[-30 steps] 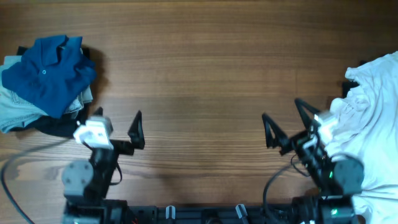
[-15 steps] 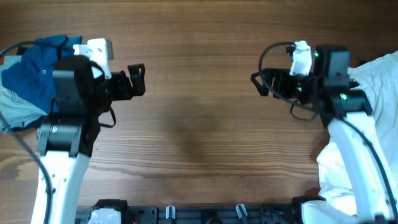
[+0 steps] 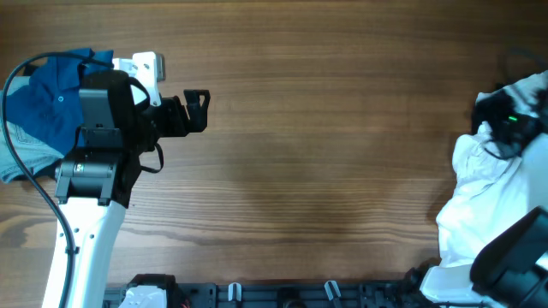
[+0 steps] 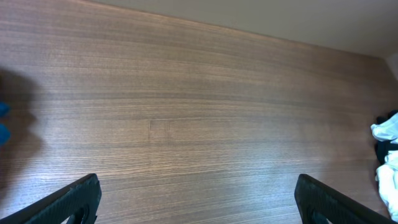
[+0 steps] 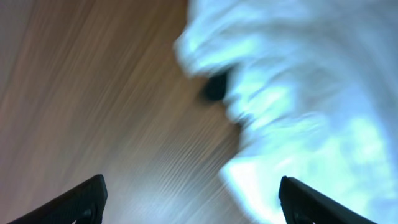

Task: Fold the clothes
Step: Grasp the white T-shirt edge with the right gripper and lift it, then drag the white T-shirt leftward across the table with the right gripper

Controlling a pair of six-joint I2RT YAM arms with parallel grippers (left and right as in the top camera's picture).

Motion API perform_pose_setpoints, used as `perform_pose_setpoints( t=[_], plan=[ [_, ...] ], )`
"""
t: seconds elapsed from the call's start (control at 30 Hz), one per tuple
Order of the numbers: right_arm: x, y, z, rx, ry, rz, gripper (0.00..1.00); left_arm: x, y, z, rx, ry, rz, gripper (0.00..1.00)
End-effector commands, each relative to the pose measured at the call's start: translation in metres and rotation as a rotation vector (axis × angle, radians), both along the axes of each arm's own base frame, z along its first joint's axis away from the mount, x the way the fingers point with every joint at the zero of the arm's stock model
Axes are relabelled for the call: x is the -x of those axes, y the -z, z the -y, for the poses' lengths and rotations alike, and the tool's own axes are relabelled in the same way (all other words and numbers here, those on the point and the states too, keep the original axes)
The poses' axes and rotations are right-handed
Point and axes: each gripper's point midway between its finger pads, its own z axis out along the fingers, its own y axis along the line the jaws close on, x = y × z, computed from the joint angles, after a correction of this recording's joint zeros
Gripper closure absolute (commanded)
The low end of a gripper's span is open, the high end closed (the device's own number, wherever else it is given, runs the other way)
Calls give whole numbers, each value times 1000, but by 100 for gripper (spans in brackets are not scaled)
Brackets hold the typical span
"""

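On the table (image 3: pixel 300 128), at its right edge, the white shirt (image 3: pixel 476 190) lies bunched, not yet folded. The right claw (image 5: pixel 189 186) hangs over it, wide apart and empty, likely to seize an edge. The left claw (image 3: pixel 200 109), equally spread, holds nothing.

No legible txt, labels, brands, nos. or signs in any view.

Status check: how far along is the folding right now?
Nothing looks done: the white shirt lies in a crumpled heap at the right edge of the table, not spread or folded. In hand: the right claw is open at that heap's edge, gripping nothing; the left claw is open over bare wood. Left: grasp, spread flat, fold.
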Motion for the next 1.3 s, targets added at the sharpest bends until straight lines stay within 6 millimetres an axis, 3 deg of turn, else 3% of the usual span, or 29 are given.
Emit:
perform_pose_setpoints(
  t=[0.0,0.1,0.23,0.33,0.43,0.5,0.53,0.63,0.77,0.87,1.03,1.1,1.13,1.27],
  plan=[
    [9,13,39,-33,124,12,14,0,-12,2,23,7,26,0],
    [9,30,43,-42,106,-14,15,-1,-13,2,23,8,29,0],
    [13,69,43,-63,97,-103,16,-2,-13,2,23,8,32,0],
    [-2,80,41,-73,23,-59,17,-2,-13,2,23,8,33,0],
    [-13,80,38,-83,-23,-7,31,-2,-14,2,24,8,35,0],
    [-17,77,42,-63,-21,12,53,-2,-14,2,23,8,35,0],
    [-17,77,43,-59,-19,11,54,-2,-14,2,24,8,35,0],
    [-12,83,45,-53,-7,-21,96,-2,-13,2,24,8,34,0],
    [-8,75,44,-53,-2,-23,96,-1,-12,2,23,7,27,0],
    [-25,25,39,-35,-57,109,96,0,-11,2,23,7,20,0],
    [-47,-124,12,85,-232,484,96,0,-11,2,23,7,20,0],
    [-45,-192,-15,164,-346,660,96,0,-11,2,23,7,20,0],
    [-43,-213,-29,190,-391,712,96,0,-11,2,23,7,20,0],
    [-31,-266,-105,207,-593,843,96,0,-11,2,23,8,20,0]
  ],
)
